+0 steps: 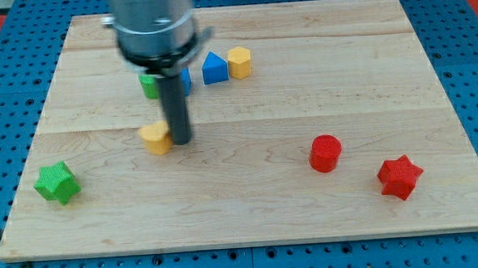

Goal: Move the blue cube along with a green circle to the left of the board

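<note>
Behind the rod, near the view's top, the blue cube (186, 77) and green circle (149, 84) sit mostly hidden. My tip (181, 142) touches a yellow block (156, 138) on the tabletop (252, 208). My right hand is in view. Rightward lie a blue triangle (213, 69) and yellow hexagon (239, 62).

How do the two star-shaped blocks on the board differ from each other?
The green star is green and the red star is red. The green star lies near the view's bottom left corner of the board, the red star near its bottom right. The green star has no block close by, while the red star has a red cylinder to its left. Both are star-shaped, similar in size, and far from my tip.
</note>
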